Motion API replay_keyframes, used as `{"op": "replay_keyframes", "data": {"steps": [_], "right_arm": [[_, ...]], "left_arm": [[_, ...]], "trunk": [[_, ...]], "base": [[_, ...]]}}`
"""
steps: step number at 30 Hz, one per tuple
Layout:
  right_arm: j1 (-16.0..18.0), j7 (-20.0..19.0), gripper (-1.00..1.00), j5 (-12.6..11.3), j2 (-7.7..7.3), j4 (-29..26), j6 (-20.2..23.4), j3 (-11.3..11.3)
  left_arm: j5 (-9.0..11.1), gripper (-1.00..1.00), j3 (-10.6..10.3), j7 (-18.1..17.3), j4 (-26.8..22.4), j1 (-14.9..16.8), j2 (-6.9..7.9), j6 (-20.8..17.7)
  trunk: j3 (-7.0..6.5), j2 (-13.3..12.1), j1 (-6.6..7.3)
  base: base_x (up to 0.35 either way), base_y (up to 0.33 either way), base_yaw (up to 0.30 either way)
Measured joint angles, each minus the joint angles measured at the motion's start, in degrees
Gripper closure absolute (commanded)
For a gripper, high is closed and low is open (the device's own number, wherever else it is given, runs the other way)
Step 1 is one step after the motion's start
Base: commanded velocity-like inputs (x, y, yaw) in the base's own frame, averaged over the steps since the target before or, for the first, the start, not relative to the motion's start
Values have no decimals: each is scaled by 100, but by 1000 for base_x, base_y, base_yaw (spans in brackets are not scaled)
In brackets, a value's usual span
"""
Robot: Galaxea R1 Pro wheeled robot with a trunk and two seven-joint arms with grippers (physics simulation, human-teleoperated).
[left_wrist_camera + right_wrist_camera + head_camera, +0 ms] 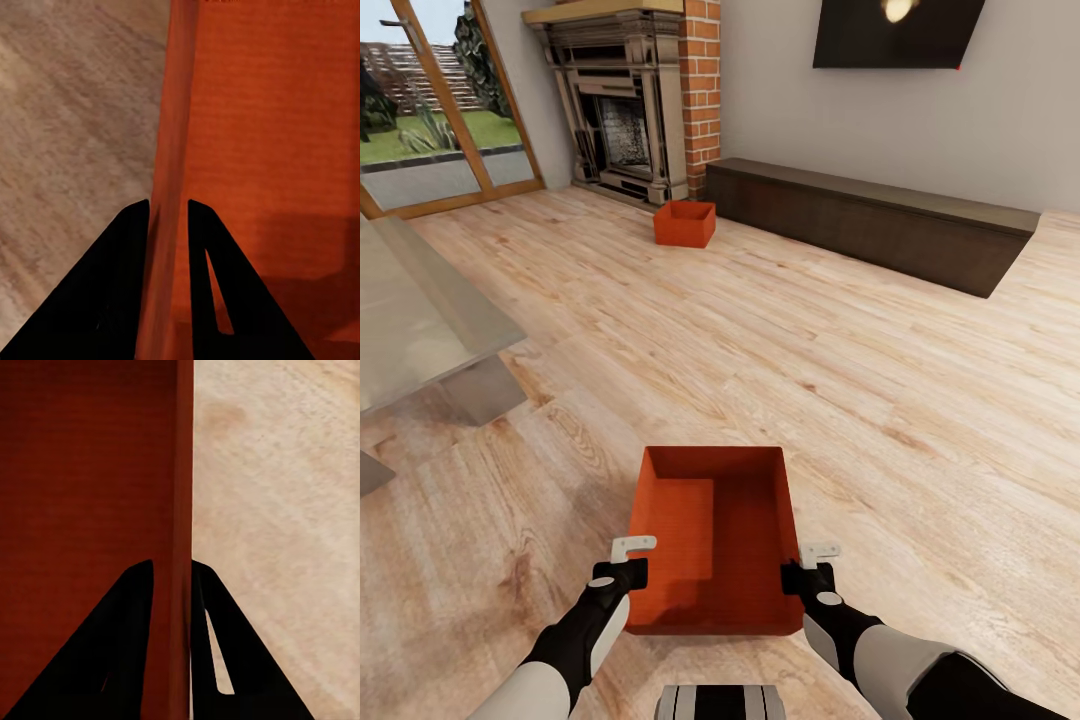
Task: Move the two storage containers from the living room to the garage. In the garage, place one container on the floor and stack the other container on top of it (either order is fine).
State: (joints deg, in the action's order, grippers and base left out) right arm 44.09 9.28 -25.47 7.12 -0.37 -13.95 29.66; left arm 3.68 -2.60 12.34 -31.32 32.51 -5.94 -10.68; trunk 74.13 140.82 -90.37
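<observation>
Gripping opposite side walls of the near storage container [715,540], both arms reach in from the bottom edge of the head view. The left gripper [632,556] pinches the container's left wall and the right gripper [812,562] pinches its right wall, each at the end nearer the robot. In the left wrist view, the left gripper [169,217] has one dark finger [112,300] outside the thin orange wall and the other inside, both pressed against the near storage container [270,112]. In the right wrist view, the right gripper [172,577] does the same, one finger [112,660] inside the near storage container [82,465] and the other on the floor side.

That open-topped tray sits low in the centre of the head view, over the light wood-plank floor [810,350] of the living room; whether it rests on the planks or hangs just above them cannot be told.

Well apart from it, the far storage container [684,223] stands on the planks in the upper middle of the frame, just in front of the brick fireplace [625,100] and near the left end of the long dark bench [870,220]. A black wall screen [895,32] hangs at upper right, a glass door [430,110] shows at upper left, and a grey table [415,310] occupies the left edge.
</observation>
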Motion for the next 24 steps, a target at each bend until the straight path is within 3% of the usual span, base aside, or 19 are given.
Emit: {"op": "replay_keyframes", "data": {"steps": [24], "right_arm": [[1,13,100,-17,4,-8,8,36]], "left_arm": [[42,100,4,-10,7,-1,12,30]], "trunk": [[-395,-881,483]], "base": [[0,0,0]]}}
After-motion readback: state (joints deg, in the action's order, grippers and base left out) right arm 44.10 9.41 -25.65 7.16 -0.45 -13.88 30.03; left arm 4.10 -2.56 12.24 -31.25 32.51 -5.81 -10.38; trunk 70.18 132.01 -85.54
